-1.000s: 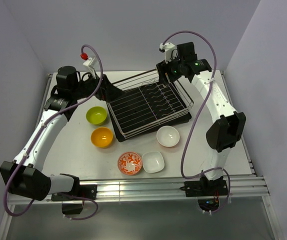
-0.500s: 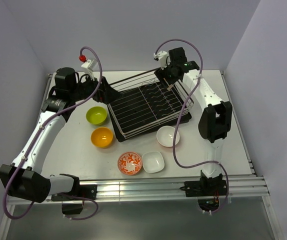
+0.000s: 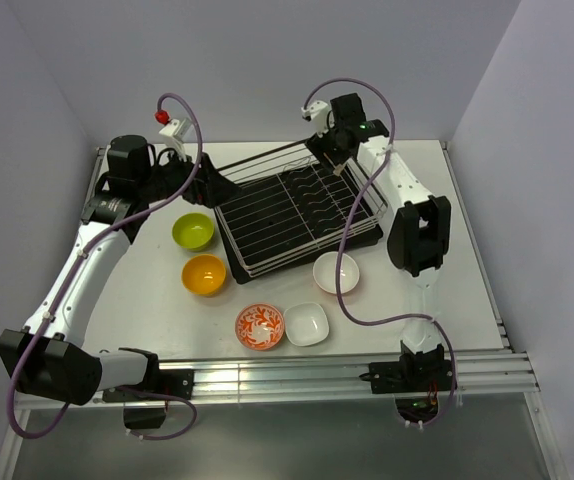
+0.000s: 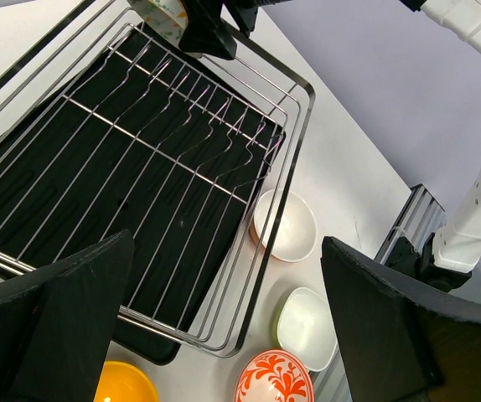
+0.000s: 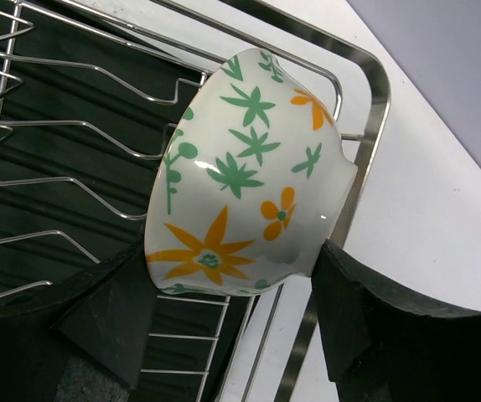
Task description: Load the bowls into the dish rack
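My right gripper [image 3: 334, 157] is shut on the pale leaf-print bowl [image 5: 242, 172], held tilted over the far right corner of the dish rack [image 3: 285, 212]; the rack's rim [image 5: 375, 99] is just behind the bowl. My left gripper [image 3: 210, 183] is open and empty at the rack's far left corner, with the wire rack [image 4: 131, 167] below its fingers [image 4: 64, 322]. On the table left of and in front of the rack lie the lime green bowl [image 3: 193, 231], orange bowl [image 3: 204, 274], red-and-white bowl [image 3: 259, 326], a squarish white bowl [image 3: 306, 323] and a round white bowl [image 3: 336, 273].
The rack stands on a black tray [image 3: 229, 262], turned at an angle on the white table [image 3: 437, 200]. Its inner prongs [image 4: 215, 126] run down the right half. Purple walls close in the back and both sides. Purple cables loop above both arms.
My right arm has swung left and folded in, bringing the leaf-print bowl over the rack's far right corner. My left arm has barely moved.
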You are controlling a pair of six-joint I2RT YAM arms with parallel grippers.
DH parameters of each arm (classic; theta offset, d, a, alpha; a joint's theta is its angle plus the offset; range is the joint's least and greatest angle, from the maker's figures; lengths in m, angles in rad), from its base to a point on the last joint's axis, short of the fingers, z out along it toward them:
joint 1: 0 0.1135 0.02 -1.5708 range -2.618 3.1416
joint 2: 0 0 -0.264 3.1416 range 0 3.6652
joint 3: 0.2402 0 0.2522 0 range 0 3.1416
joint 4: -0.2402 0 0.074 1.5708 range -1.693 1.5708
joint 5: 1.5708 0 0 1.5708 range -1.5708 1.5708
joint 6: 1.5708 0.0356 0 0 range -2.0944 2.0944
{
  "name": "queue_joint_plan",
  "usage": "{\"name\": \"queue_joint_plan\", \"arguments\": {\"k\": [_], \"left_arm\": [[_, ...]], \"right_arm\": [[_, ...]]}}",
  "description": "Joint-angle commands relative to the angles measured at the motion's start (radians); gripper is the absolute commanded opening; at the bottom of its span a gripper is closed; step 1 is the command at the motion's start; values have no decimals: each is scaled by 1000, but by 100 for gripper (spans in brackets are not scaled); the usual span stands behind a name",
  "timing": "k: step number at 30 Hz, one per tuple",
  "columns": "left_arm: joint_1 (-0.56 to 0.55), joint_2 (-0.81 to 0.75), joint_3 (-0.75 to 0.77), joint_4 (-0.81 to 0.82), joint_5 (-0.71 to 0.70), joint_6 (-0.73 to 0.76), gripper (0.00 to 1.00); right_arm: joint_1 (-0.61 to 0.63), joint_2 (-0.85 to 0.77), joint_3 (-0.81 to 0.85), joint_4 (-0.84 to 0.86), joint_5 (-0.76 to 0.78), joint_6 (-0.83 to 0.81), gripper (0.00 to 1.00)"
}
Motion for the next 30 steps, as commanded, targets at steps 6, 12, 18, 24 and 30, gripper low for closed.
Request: {"name": "queue_joint_plan", "arguments": {"k": [6,12,18,24,30], "left_arm": [[16,0,12,9,5,22,100],[27,-3,-5,12,7,25,100],[34,-2,-10,12,5,33,99],[37,-2,-16,20,12,25,99],[40,-10,-22,23,9,27,100]], "right_arm": [[31,24,58,33,41,-33,0],[62,67,53,25,91,-41,11],[65,76,72,22,110,-27,34],[68,65,70,33,131,-24,56],[75,41,73,31,125,-12,69]]}}
